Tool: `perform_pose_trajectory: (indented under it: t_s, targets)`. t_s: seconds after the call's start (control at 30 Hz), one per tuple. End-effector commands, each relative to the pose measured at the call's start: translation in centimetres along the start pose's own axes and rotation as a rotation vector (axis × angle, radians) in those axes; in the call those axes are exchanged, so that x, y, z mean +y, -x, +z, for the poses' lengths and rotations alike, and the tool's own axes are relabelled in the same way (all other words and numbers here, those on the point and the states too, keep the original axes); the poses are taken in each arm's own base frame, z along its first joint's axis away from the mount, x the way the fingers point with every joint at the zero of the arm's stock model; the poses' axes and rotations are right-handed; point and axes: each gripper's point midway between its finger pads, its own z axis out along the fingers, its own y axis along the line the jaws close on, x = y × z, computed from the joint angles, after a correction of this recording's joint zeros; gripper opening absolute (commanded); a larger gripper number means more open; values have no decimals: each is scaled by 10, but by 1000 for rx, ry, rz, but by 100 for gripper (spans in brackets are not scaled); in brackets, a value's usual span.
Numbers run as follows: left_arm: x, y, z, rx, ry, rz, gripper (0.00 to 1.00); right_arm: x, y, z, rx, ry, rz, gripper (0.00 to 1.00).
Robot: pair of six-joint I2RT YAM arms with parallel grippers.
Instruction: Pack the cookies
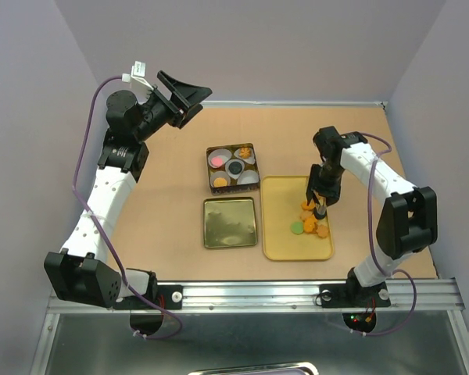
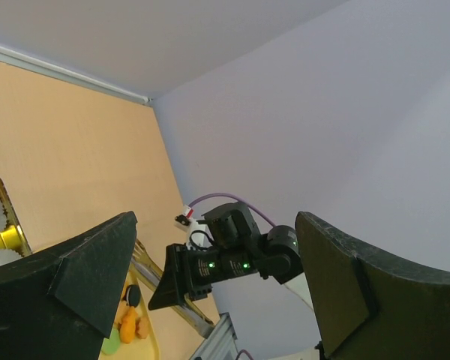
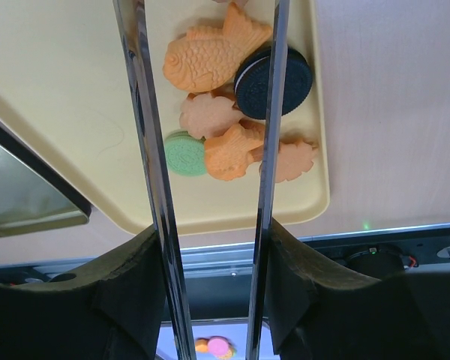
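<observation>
Several cookies (image 3: 217, 56) lie on a yellow tray (image 3: 60, 112); right gripper (image 1: 319, 209) holds metal tongs over them, half-open; left gripper (image 1: 189, 101) gapes, empty.

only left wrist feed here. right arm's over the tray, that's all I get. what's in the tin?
Observer: From the top view, four liners in the tin are filled: a pink cookie, a black cookie and two orange cookies.
Operator: lid?
Observer: The gold lid lies flat on the table, on the near side of the tin, left of the tray.
Operator: what's under the right gripper?
Observer: The right gripper is over a cluster on the tray: fish-shaped cookie, black sandwich cookie, green cookie. It grips none of them.
</observation>
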Motion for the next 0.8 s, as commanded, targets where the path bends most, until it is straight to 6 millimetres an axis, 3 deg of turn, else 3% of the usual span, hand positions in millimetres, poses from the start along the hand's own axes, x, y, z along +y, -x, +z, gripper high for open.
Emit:
perform_pose_trajectory:
  t_s: [0.0,0.37,0.77]
  targets:
    - [-14,4,-4,-9,-55,54,99,7,23,-11,-71,24,-8,53]
    - [-10,3,-5,-9,-45,50,99,9,25,-3,-50,19,-19,52]
    - [-3,0,-3,5,-31,35,99,13,23,-6,-48,41,-13,38]
